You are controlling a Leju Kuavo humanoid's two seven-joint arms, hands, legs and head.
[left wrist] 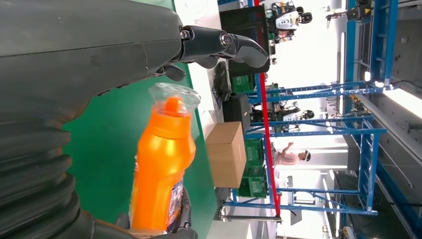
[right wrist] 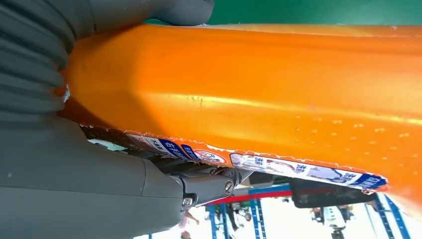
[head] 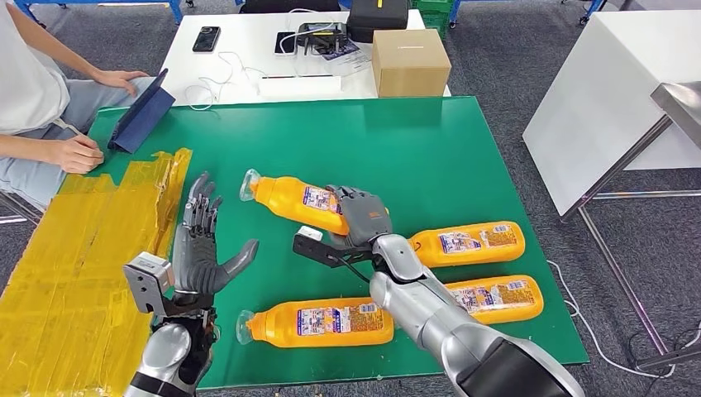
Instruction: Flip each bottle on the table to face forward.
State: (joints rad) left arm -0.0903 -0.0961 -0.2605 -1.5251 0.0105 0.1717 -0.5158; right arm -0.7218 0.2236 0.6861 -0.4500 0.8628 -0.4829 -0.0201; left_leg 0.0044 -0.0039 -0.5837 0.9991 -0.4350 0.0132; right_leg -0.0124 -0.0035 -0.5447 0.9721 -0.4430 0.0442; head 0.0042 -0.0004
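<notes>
While the right hand (head: 362, 217) grips the bottle (head: 291, 198) mid-table, left hand (head: 198, 248) spread, its smooth body could slip during turning.

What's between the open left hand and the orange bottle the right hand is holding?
Only bare green table mat, per the head view: the left hand is apart from the clear-capped orange plastic bottle in the right hand.
</notes>
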